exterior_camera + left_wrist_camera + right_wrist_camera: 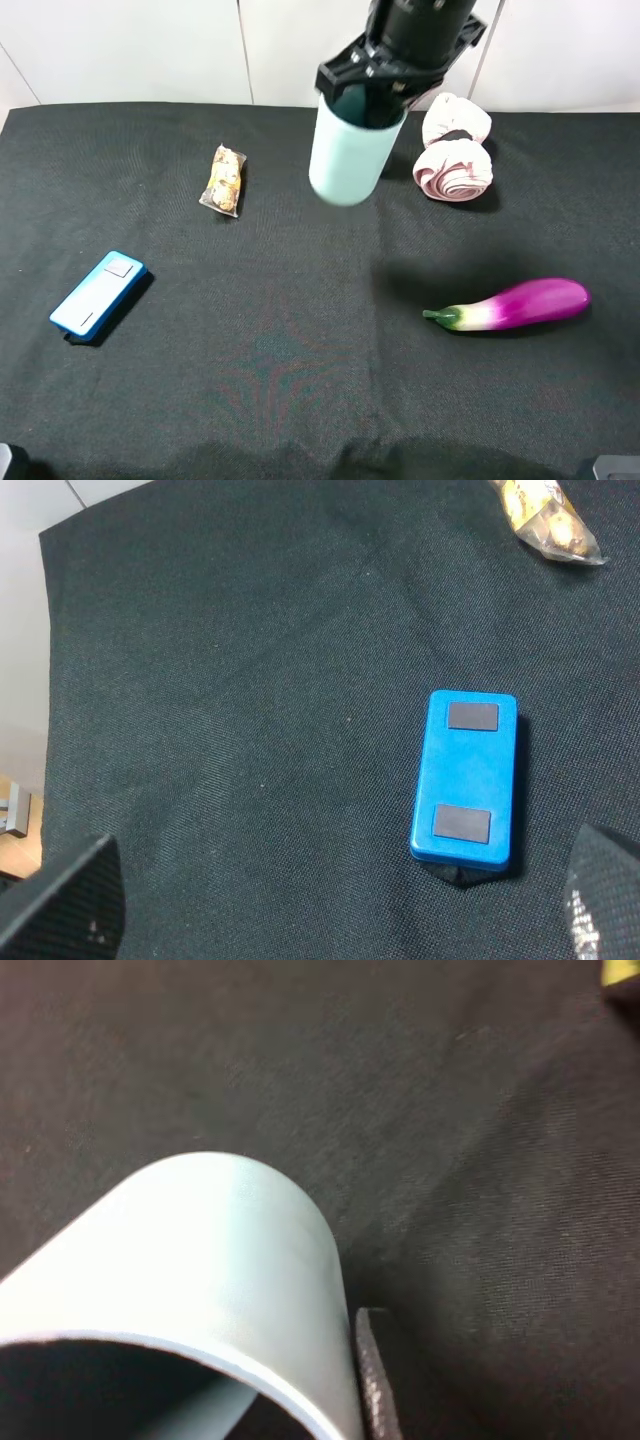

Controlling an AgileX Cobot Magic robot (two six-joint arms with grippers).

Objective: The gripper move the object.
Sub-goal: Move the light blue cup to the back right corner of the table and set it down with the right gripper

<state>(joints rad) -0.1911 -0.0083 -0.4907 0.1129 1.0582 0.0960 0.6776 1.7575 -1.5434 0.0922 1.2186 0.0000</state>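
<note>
Reaching in from the far side with the right tool [365, 85], thick black body pointing down toward the counter [280, 390]. Pinching the cup [345, 160] at its rim, cup hanging tilted and lifted off the cloth, between the snack packet [224, 180] and the rolled pink cloth [455, 150]. Filling the right wrist view up close, that same pale cup [200, 1260], with a dark finger [372, 1380] pressing against its side. Hovering over the counter by the blue box [465, 777] with the left tool [335, 930], fingers spread wide, gripping nothing. Lying well apart toward the right, a purple eggplant [515, 304]. Covering the whole counter, black fabric; standing behind it, a white panelled wall [130, 50].
</note>
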